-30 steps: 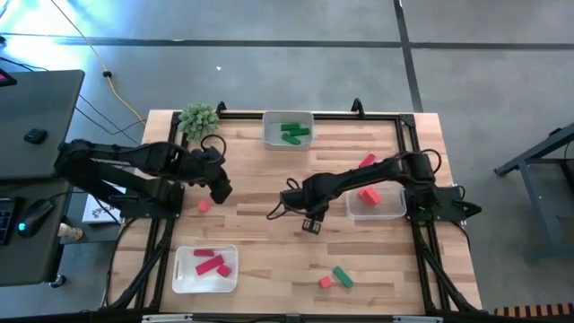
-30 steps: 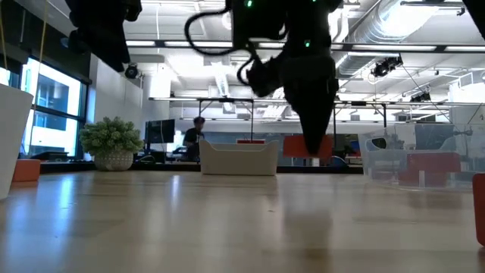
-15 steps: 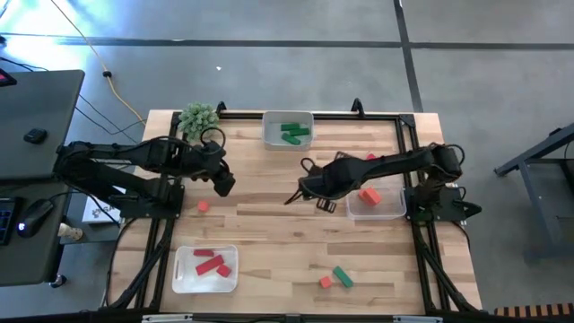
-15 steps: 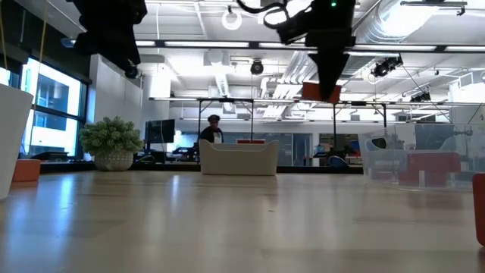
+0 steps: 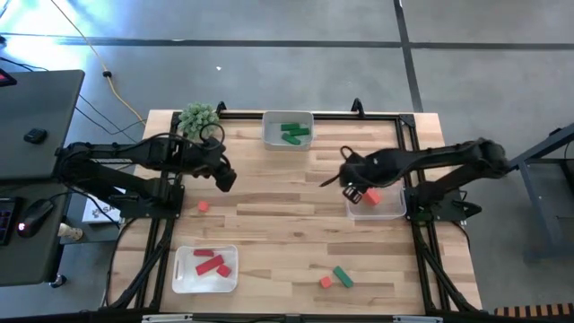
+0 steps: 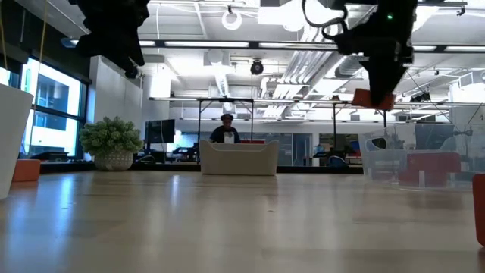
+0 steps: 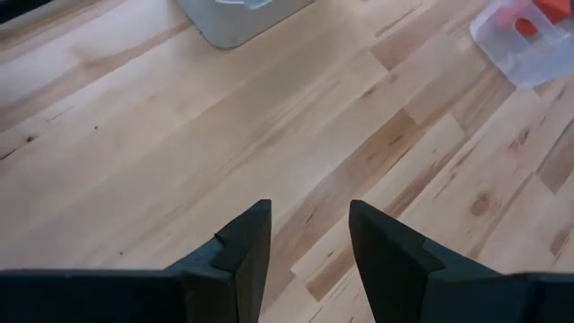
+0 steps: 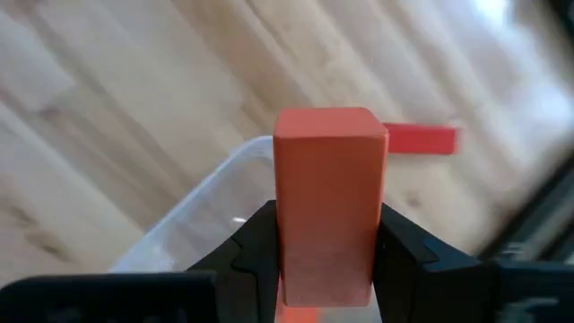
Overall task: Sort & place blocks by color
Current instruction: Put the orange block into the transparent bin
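Note:
My right gripper (image 5: 352, 191) is shut on an orange-coral block (image 8: 330, 197) and hangs high over the left rim of the clear tray (image 5: 387, 212) at the table's right. That tray holds one coral block (image 5: 370, 195). My left gripper (image 5: 224, 182) is open and empty above the table's left middle. A small red cube (image 5: 204, 205) lies on the table near it. A green block (image 5: 342, 275) and a coral cube (image 5: 326, 282) lie near the front edge. A red block (image 8: 420, 139) lies on the table beyond the clear tray. My right gripper pinches the coral block by two opposite long sides (image 8: 285, 224) between its two fingers. The fingers come from above, pointing down. The block's free end (image 6: 371, 98) sticks out below the fingertips. The block is lifted clear, well above the table and the tray.
A white tray (image 5: 269, 136) with green blocks stands at the far middle. A white tray (image 5: 183, 269) with red blocks stands at the front left. A spiky green plant ball (image 5: 198, 117) sits at the far left corner. Bare wood lies between the trays.
My right gripper has risen from close to the table's middle. It has gone toward the right edge and a little toward the far edge, carrying the coral block, and is now over the clear tray's left rim.

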You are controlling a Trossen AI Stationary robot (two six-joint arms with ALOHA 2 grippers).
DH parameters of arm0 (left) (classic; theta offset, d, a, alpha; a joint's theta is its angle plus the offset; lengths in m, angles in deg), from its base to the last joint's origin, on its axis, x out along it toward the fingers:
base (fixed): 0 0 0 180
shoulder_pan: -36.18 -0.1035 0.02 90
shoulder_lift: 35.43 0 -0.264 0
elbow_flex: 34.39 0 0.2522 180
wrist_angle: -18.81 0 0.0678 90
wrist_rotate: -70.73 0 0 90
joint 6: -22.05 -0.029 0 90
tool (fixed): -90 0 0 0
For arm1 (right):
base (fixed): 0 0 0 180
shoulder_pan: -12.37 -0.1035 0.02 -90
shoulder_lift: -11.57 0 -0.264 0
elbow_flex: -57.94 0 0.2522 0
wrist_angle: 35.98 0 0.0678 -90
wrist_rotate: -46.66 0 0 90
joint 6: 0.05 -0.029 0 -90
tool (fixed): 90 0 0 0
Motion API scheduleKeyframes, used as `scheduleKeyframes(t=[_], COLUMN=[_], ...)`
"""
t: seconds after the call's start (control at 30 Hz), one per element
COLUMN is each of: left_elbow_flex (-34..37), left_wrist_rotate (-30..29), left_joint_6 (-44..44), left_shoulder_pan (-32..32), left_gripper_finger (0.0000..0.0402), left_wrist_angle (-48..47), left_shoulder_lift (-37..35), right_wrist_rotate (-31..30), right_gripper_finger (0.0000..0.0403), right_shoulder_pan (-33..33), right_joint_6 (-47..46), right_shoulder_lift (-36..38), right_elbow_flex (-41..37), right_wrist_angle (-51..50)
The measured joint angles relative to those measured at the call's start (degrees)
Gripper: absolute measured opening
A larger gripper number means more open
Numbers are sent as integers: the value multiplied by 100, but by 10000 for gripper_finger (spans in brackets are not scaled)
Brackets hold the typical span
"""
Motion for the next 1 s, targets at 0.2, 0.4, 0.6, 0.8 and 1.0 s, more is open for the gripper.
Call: scheduleKeyframes(t=[0.2, 0.4, 0.6, 0.8, 1.0], left_elbow_flex=[0, 0, 0, 0, 0], left_wrist_rotate=[-2, -4, -10, -15, -15], left_joint_6=[2, 53, 111, 155, 190], left_shoulder_pan=[-103, -183, -247, -310, -309], left_gripper_finger=[142, 142, 142, 142, 142], left_wrist_angle=[213, 210, 208, 206, 204], left_shoulder_lift=[1, 2, 2, 2, 2], right_wrist_rotate=[1053, 1938, 2322, 2540, 2542], right_gripper_finger=[105, 105, 105, 105, 105], right_shoulder_pan=[351, 554, 683, 798, 909], right_joint_6=[-431, -558, -526, -512, -512], right_shoulder_lift=[752, 892, 881, 879, 879], right_elbow_flex=[-923, -1512, -1962, -2157, -2177], right_wrist_angle=[765, 1238, 1854, 2009, 1940])
